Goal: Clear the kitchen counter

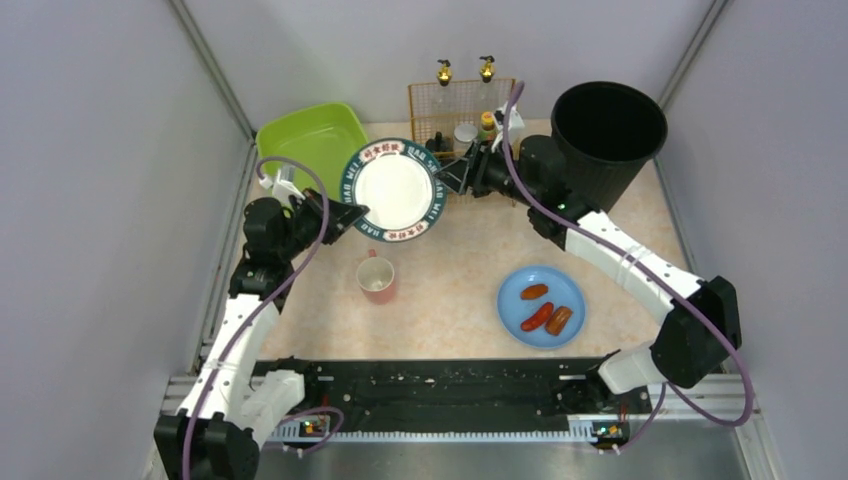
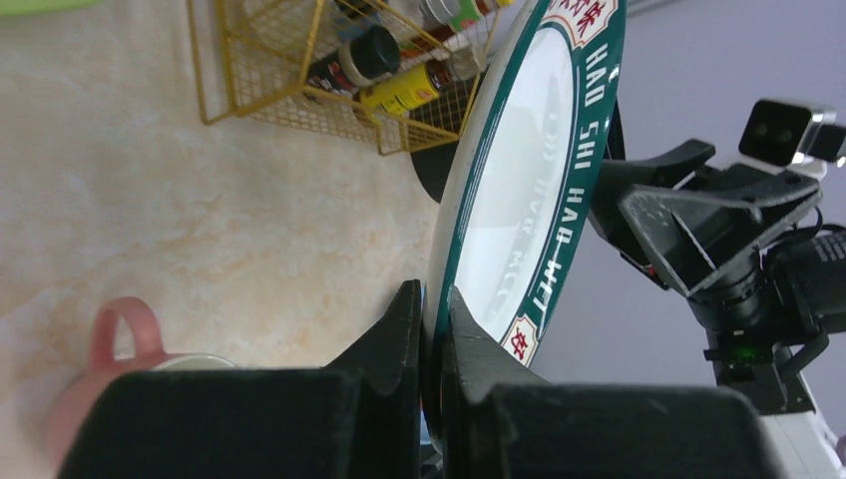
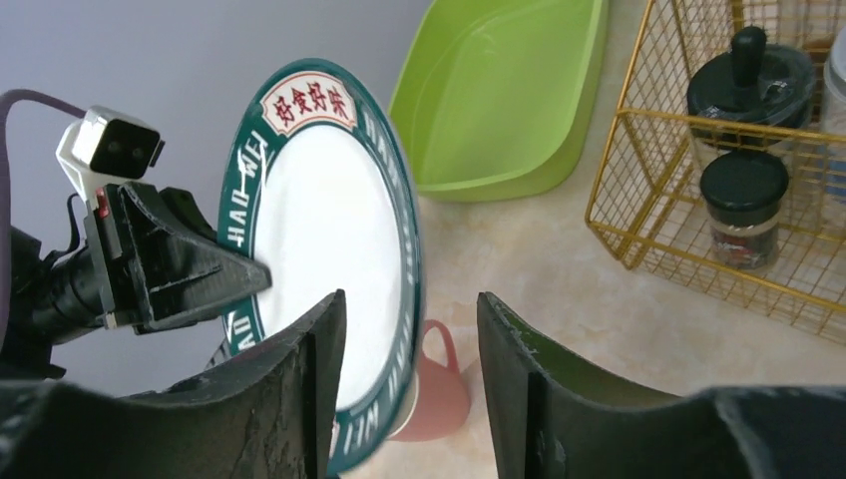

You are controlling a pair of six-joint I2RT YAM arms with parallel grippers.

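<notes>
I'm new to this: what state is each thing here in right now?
Green-rimmed plate: empty, held above the kitchen counter.
Left end effector: shut on the plate's rim.
Right end effector: open, jaws apart around the opposite rim.
Pink mug: upright on the counter.
Blue plate: flat, holding three sausages.
Green basin: empty.
Black bin: upright, open-topped.
</notes>
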